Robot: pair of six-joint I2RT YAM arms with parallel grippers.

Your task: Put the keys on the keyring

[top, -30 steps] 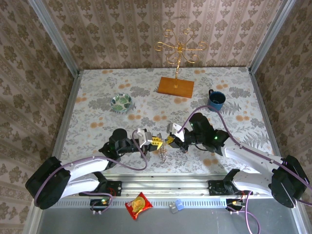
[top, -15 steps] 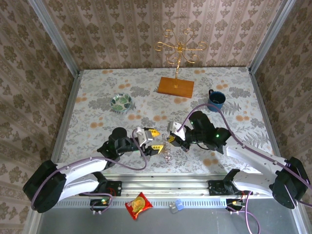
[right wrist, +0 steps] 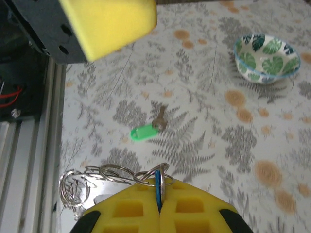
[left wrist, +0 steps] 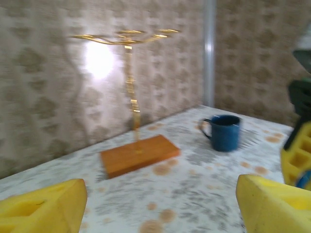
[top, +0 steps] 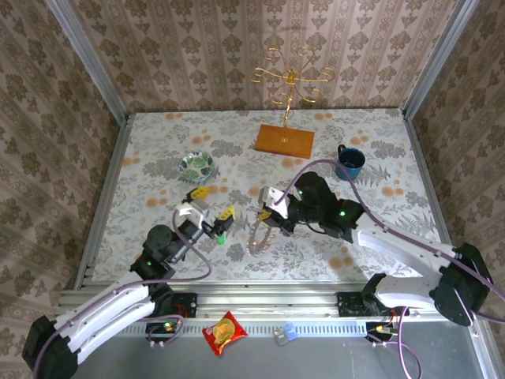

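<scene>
On the near ledge, below the arm bases, one red-and-yellow snack packet (top: 225, 332) is seen, well apart from the work.

Beyond it, over the floral-patterned table (top: 150, 158), the left gripper (top: 211, 203) is held with its yellow foam-padded fingers spread wide and nothing between them. In the left wrist view (left wrist: 160, 204) bare table is seen between the two pads.

A tiny key with a bright green plastic head (top: 221, 234) lies flat on the table just on the near side of that gripper's nearer fingertip, between the two arms. In the right wrist view the green key (right wrist: 144, 132) is laid on a slant, with the head nearer the camera and the metal blade pointed away towards the bowl. The left arm is judged the nearer. A grasp would be best made from above, with the jaws set across that long axis.

The right gripper (top: 268, 215) is closed tight (right wrist: 159, 194). A tiny key with a blue plastic head (right wrist: 157, 187) is pinched edge-on between its pads. The grey metal wire keyring (right wrist: 109, 174) hangs from it, dangling above the table in the top view (top: 259, 237). Whether the blue key is fully threaded cannot be told.

Two keys and one keyring are counted.

Farther back, one white bowl with a green leaf pattern (top: 196, 165) and one dark blue enamel mug (top: 349, 161) are set well apart. At the far edge stands one gold wire stand on an orange wooden base (top: 285, 140).
</scene>
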